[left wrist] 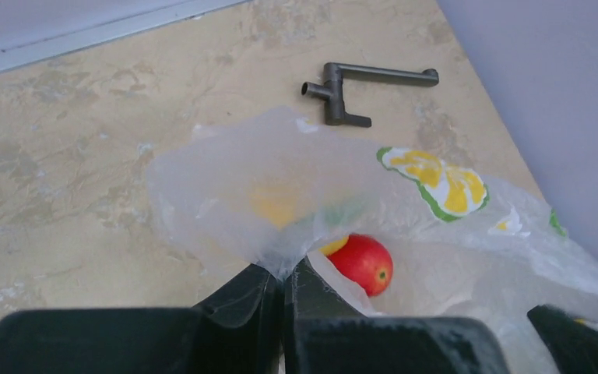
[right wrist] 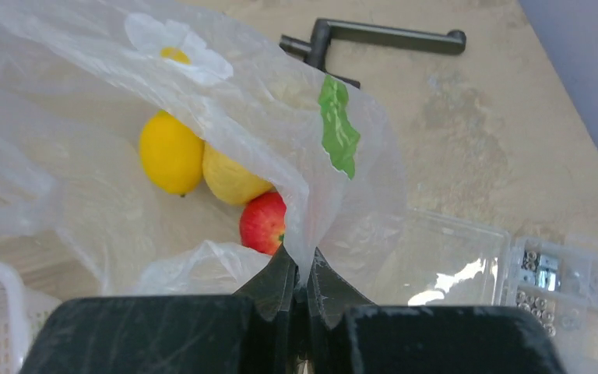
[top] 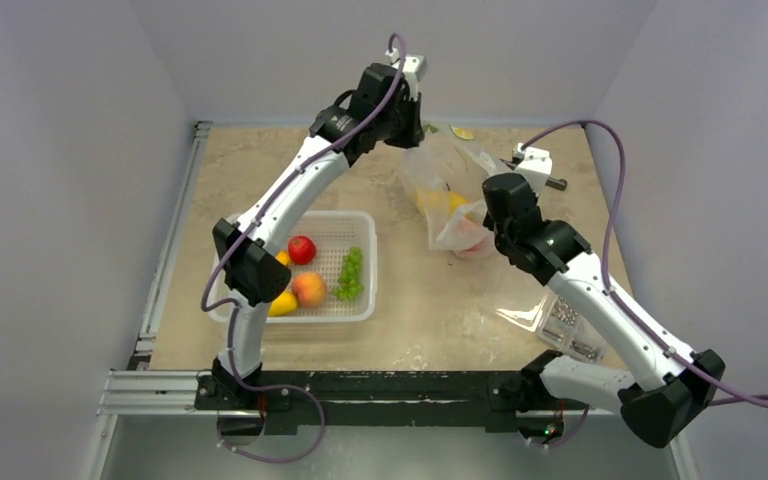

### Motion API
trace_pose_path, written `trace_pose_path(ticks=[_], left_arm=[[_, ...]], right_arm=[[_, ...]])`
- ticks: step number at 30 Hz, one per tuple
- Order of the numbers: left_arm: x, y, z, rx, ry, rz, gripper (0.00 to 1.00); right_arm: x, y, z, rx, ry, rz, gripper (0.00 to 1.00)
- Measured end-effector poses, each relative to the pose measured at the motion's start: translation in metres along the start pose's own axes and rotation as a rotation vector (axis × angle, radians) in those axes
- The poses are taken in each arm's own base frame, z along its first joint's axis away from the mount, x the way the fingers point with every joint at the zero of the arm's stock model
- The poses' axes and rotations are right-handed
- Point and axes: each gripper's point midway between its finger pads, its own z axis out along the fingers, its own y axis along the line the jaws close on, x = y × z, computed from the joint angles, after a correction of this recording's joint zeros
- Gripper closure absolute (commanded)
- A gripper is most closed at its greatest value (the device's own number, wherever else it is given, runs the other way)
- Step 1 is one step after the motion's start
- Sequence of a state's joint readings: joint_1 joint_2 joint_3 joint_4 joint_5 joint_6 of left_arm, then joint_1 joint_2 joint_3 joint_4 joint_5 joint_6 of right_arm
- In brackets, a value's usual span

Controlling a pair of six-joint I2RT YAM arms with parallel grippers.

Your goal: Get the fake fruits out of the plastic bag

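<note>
The plastic bag (top: 448, 178), clear film with lemon-slice and leaf prints, is stretched between my two grippers at the far middle of the table. My left gripper (left wrist: 284, 270) is shut on a pinch of its far edge and shows in the top view (top: 415, 128). My right gripper (right wrist: 305, 271) is shut on its near edge and also shows from above (top: 488, 215). Inside the bag lie the red apple (right wrist: 263, 222) and two yellow fruits, a paler stubby one (right wrist: 230, 179) and a rounder one (right wrist: 170, 152). The apple also shows in the left wrist view (left wrist: 366, 262).
A white mesh basket (top: 360, 300) at the left middle holds a small red fruit, a mango, a peach and green grapes. A clear box of screws (top: 565, 325) lies under my right arm. A grey metal faucet lies beyond the bag.
</note>
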State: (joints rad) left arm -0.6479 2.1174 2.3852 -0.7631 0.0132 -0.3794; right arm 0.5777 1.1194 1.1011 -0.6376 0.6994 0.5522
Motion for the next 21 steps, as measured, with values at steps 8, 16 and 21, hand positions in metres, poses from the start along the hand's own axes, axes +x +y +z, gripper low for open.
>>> trace_pose_path(ticks=[8,16,21], left_arm=[[0.076,0.034,-0.013,-0.029,0.198,-0.015,1.00],[0.146,0.086,-0.029,-0.137,0.429,-0.010,0.39],[0.142,0.078,-0.075,-0.107,0.388,0.003,0.32]], right_arm=[[0.017,0.011,-0.014,-0.171,0.022,-0.016,1.00],[0.120,0.017,-0.016,-0.300,0.298,-0.070,1.00],[0.115,0.024,-0.024,-0.362,0.289,-0.061,1.00]])
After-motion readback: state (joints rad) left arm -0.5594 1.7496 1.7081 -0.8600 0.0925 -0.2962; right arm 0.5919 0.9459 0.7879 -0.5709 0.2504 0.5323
